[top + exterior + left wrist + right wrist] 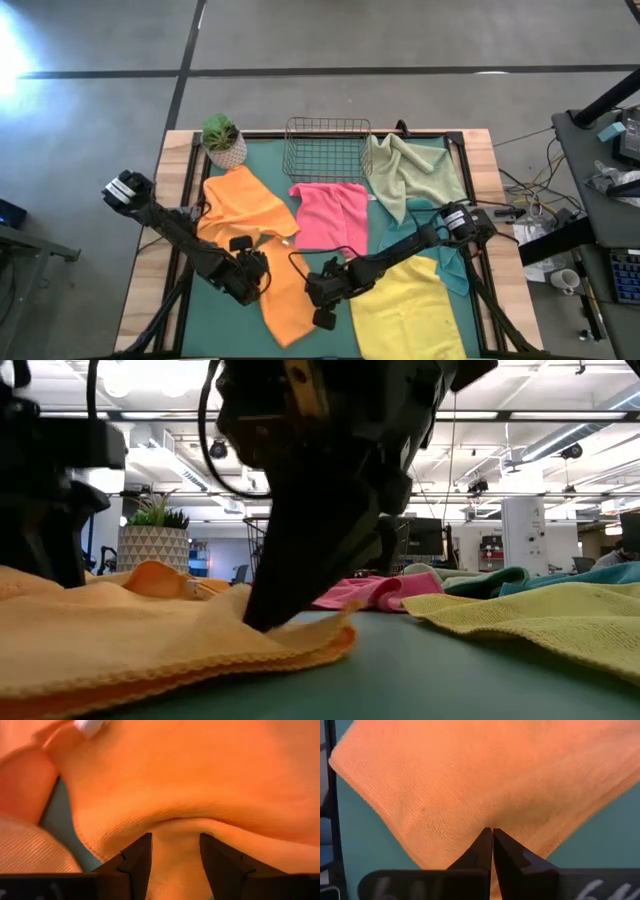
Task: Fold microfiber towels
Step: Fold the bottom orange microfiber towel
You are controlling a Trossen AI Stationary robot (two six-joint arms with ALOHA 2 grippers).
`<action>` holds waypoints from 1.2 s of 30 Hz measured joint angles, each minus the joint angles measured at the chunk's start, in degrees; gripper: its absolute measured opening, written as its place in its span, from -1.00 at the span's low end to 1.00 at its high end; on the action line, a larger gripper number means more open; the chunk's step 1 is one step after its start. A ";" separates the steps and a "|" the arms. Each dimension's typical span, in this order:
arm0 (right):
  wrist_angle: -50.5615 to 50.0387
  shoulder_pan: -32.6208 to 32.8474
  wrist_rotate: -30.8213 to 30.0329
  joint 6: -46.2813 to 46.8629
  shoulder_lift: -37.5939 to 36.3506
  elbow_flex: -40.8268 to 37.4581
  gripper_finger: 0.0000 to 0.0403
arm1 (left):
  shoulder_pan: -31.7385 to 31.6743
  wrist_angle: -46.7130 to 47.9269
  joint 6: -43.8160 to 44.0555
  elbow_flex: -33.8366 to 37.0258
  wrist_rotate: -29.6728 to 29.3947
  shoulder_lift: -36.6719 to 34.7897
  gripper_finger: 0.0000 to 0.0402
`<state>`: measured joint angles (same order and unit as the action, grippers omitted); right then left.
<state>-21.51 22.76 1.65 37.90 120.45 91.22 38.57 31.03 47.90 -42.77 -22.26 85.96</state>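
While both dark arms reach in over the wooden table (478, 150) with its green mat (220, 310), two orange microfiber towels lie on the mat, one near the potted plant and the other between and under the two grippers, reaching toward the table's near edge. Just right of the right gripper (322, 292) spreads the flat yellow microfiber towel (410, 305), with a teal towel (452, 268) showing at its far side. Beyond that gripper, farther up the table, lies the pink microfiber towel (330, 215), and past it to the right the crumpled pale sage green towel (410, 170), next to the wire basket (327, 145). The left gripper (175, 855) sits low on an orange towel, its fingers (137, 857) spread with a raised fold of the cloth between them. The right gripper has its fingers (505, 852) pressed together, tips touching the nearer orange towel near its edge. The small plant in a patterned white pot (223, 142) stands well beyond the left gripper.
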 joint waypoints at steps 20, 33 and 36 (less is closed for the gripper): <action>-18.54 0.49 -15.21 -10.00 -19.22 -0.43 -0.96 | 2.11 -18.10 -0.32 -5.56 4.46 -2.07 -0.25; -25.46 0.46 -15.86 -15.44 -22.48 -0.58 -0.96 | 2.81 -31.22 1.25 -10.10 11.51 13.22 -0.25; -25.86 0.46 -15.84 -15.60 -22.46 -0.78 -0.96 | 3.07 -31.02 1.29 -12.70 11.93 15.94 -0.25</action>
<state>-47.37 23.22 -14.20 22.31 98.00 90.44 41.65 0.01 49.19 -55.47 -10.33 101.90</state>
